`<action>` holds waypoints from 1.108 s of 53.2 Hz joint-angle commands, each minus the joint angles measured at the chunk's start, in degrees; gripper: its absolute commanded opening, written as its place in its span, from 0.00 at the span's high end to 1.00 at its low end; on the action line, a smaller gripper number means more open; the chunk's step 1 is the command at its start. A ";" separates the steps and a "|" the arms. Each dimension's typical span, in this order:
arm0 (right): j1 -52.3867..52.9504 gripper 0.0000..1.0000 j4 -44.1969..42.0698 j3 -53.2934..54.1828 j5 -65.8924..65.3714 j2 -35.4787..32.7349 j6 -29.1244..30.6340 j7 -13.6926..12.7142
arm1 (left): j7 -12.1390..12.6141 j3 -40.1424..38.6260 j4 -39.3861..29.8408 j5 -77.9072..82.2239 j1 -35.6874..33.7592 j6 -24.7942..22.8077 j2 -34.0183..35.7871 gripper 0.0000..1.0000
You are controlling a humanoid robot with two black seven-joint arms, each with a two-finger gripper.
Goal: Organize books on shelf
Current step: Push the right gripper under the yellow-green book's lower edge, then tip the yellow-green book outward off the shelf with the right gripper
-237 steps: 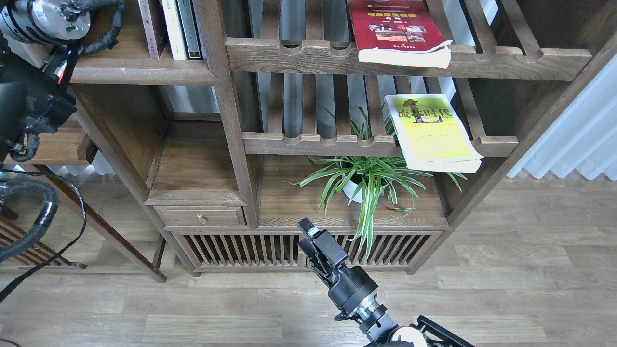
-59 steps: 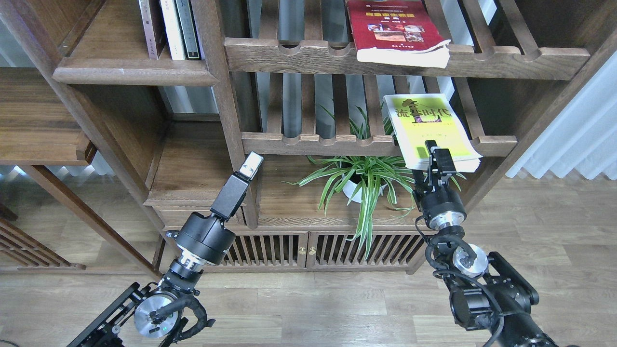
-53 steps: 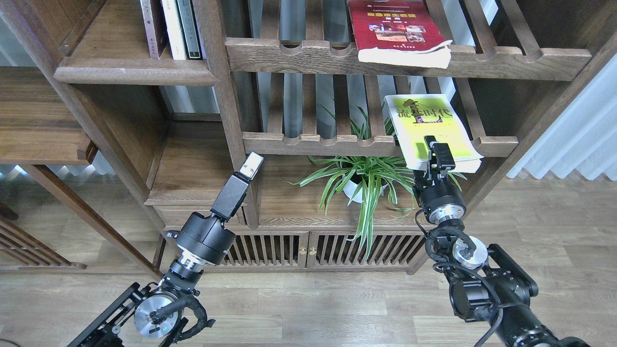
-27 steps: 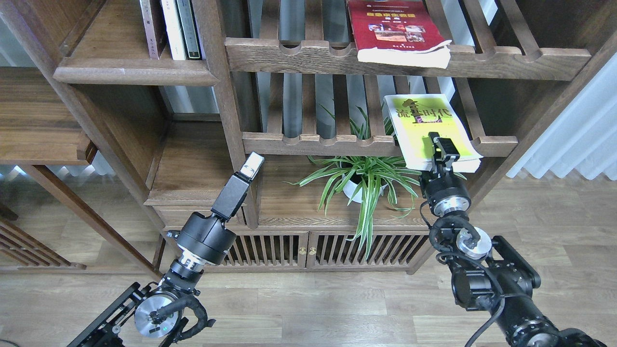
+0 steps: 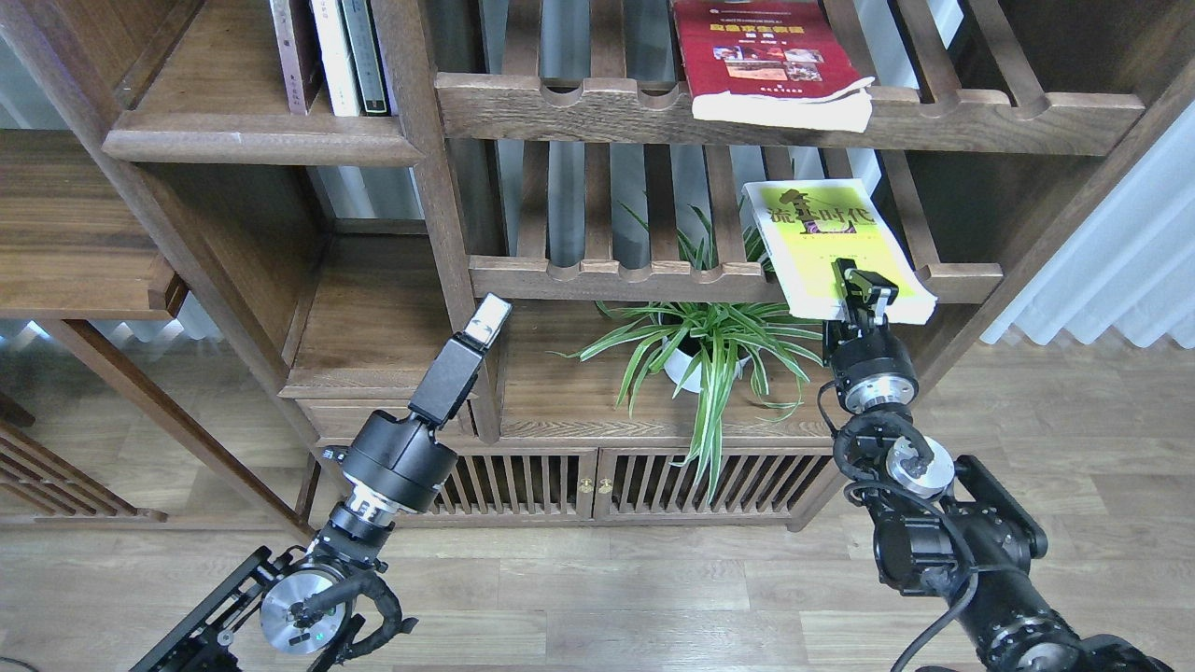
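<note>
The yellow-green book [image 5: 826,245] lies flat on the lower slatted rack and overhangs its front rail. My right gripper [image 5: 864,291] reaches up from below and is shut on the book's near edge, one finger [image 5: 870,283] over the cover. A red book [image 5: 764,54] lies flat on the upper slatted rack. On the solid shelf [image 5: 252,142] at top left, a dark maroon-brown book [image 5: 297,51] stands upright beside two other books. My left gripper [image 5: 487,319] points up beside the bookcase's middle post, holding nothing; its fingers cannot be told apart.
A spider plant in a white pot [image 5: 695,359] stands under the lower rack, just left of my right arm. Below are slatted cabinet doors [image 5: 597,485] and a small drawer [image 5: 387,420]. A white curtain [image 5: 1111,252] hangs at the right.
My right gripper slid right along the yellow-green book's near edge and closed on it; that edge has lifted slightly. The left arm, raised 4.5 s ago, has held still over the last second.
</note>
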 commanded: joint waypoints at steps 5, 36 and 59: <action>0.05 0.94 0.10 0.06 0.39 0.01 2.22 0.00 | -0.26 -0.17 0.26 0.00 0.52 0.00 0.00 0.00; -12.60 0.97 14.15 0.50 9.00 -1.31 9.57 -10.02 | 6.67 -0.88 2.46 -14.76 1.22 0.00 0.00 0.01; -22.62 0.97 23.65 -5.29 10.50 -1.75 9.57 -14.33 | 14.93 -0.09 2.37 -28.91 0.25 0.00 2.55 0.01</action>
